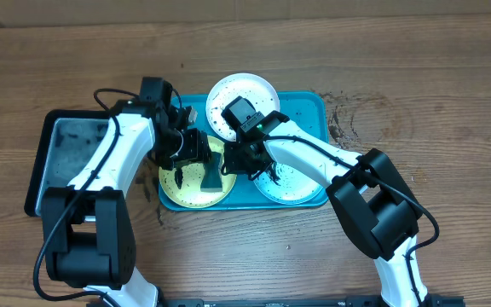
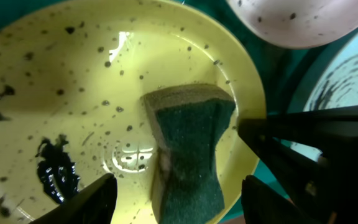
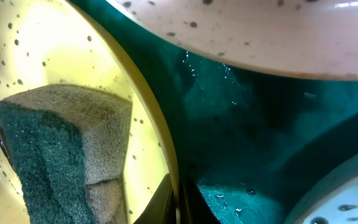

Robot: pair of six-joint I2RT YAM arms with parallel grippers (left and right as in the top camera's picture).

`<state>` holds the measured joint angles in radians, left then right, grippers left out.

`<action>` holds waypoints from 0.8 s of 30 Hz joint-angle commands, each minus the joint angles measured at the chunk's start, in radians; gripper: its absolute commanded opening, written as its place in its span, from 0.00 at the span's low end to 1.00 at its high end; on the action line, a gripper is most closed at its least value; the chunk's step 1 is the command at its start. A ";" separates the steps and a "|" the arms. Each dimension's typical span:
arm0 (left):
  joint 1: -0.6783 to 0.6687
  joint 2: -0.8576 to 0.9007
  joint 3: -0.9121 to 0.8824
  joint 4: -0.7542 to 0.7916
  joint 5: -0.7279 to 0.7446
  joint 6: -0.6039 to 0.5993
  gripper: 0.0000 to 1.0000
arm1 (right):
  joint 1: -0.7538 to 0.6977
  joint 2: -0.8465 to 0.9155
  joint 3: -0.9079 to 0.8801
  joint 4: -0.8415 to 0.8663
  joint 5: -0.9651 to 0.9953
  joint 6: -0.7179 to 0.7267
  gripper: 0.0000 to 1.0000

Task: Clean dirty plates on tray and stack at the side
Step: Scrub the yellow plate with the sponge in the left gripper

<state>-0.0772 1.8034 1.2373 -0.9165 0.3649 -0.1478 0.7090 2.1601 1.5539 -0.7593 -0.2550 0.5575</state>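
On the turquoise tray (image 1: 309, 107), rim of yellow-green plate (image 2: 73, 81) pinched by the right gripper (image 3: 178, 202), left gripper (image 2: 178, 186) spread wide astride a sponge (image 2: 188, 143)

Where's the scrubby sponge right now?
In the overhead view the sponge sits on the right half of the yellow-green plate, at the left end of the turquoise tray, on the side nearest the robot.

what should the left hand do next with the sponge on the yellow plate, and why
Probably close the left hand on the sponge. Its fingers stand open either side of it, not touching, while the right hand is shut on the rim of the yellow-green plate, steadying it. The plate shows black smears, so gripping the sponge likely comes before scrubbing.
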 commanded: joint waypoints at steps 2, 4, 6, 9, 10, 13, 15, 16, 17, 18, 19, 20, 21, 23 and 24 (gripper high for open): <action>-0.014 0.009 -0.045 0.044 0.022 -0.013 0.64 | 0.003 0.009 0.004 0.003 -0.024 -0.015 0.04; -0.023 0.009 -0.045 0.055 0.022 -0.013 0.62 | 0.003 0.009 0.004 0.005 -0.024 -0.015 0.04; -0.037 0.009 -0.046 0.067 0.021 -0.016 0.60 | 0.003 0.009 0.004 0.007 -0.024 -0.015 0.04; -0.057 0.009 -0.047 0.093 0.008 -0.035 0.58 | 0.003 0.009 0.004 0.006 -0.024 -0.015 0.04; -0.063 0.009 -0.047 0.100 -0.009 -0.053 0.57 | 0.003 0.009 0.004 0.006 -0.024 -0.015 0.04; -0.081 0.009 -0.047 0.111 -0.078 -0.101 0.55 | 0.003 0.009 0.004 0.002 -0.024 -0.015 0.04; -0.082 0.009 -0.047 0.111 -0.080 -0.104 0.56 | 0.003 0.009 0.004 0.002 -0.024 -0.015 0.04; -0.082 0.009 -0.047 0.111 -0.080 -0.105 0.55 | 0.003 0.009 0.004 0.002 -0.024 -0.015 0.04; -0.082 0.009 -0.048 0.111 -0.083 -0.105 0.55 | 0.003 0.009 0.004 0.002 -0.024 -0.015 0.04; -0.082 0.009 -0.049 0.111 -0.091 -0.113 0.55 | 0.003 0.009 0.004 0.003 -0.024 -0.015 0.04; -0.082 0.009 -0.051 0.114 -0.108 -0.124 0.54 | 0.003 0.009 0.004 0.003 -0.024 -0.015 0.04; -0.082 0.009 -0.055 0.116 -0.116 -0.130 0.53 | 0.003 0.009 0.004 0.003 -0.024 -0.015 0.04; -0.082 0.009 -0.061 0.124 -0.113 -0.130 0.53 | 0.003 0.009 0.004 0.003 -0.024 -0.015 0.04; -0.083 0.009 -0.074 0.140 -0.107 -0.130 0.54 | 0.003 0.009 0.004 0.003 -0.023 -0.015 0.04; -0.084 0.009 -0.081 0.147 -0.104 -0.130 0.54 | 0.003 0.009 0.004 0.003 -0.024 -0.015 0.04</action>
<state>-0.1570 1.8034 1.1828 -0.7822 0.2768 -0.2565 0.7090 2.1632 1.5539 -0.7551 -0.2584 0.5568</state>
